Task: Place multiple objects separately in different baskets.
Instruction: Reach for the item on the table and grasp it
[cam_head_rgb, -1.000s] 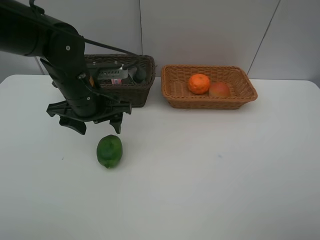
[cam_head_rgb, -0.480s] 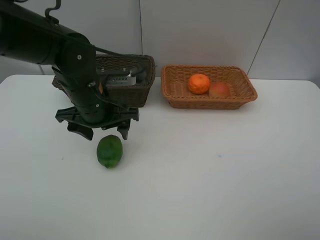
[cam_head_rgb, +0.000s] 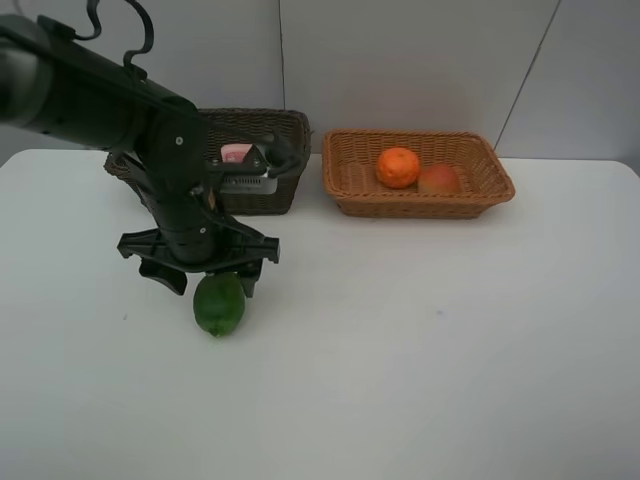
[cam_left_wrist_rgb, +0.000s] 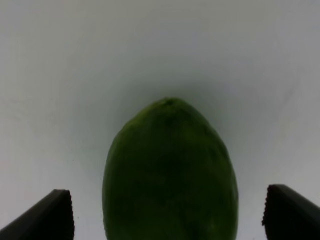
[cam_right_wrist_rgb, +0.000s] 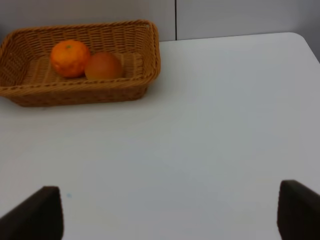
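My left end effector (cam_head_rgb: 200, 277) hangs spread wide directly over the green lime (cam_head_rgb: 219, 304), which lies alone on the white desk (cam_head_rgb: 420, 350), in front of the dark brown basket (cam_head_rgb: 285, 140) and well apart from the tan basket (cam_head_rgb: 420, 205). In my left wrist view the lime (cam_left_wrist_rgb: 170, 175) sits centred between my 2 fingertips (cam_left_wrist_rgb: 47, 215), with bare desk showing on either side of it, so I am touching nothing and holding nothing. Its long axis runs away from the camera, along the gap rather than across it, so my fingers would close on its narrower width. I judge that the approach needs only a straight descent, with no sideways correction.

My right end effector (cam_right_wrist_rgb: 170, 210) is also open and empty, showing only its 2 dark tips over bare desk near the tan basket, where the orange (cam_right_wrist_rgb: 70, 57) and the reddish-orange fruit (cam_right_wrist_rgb: 103, 66) lie touching each other. The lime is far from that arm, so this pick belongs to my left. I judge the tan basket, where the other fruit lies, to be its likely destination.
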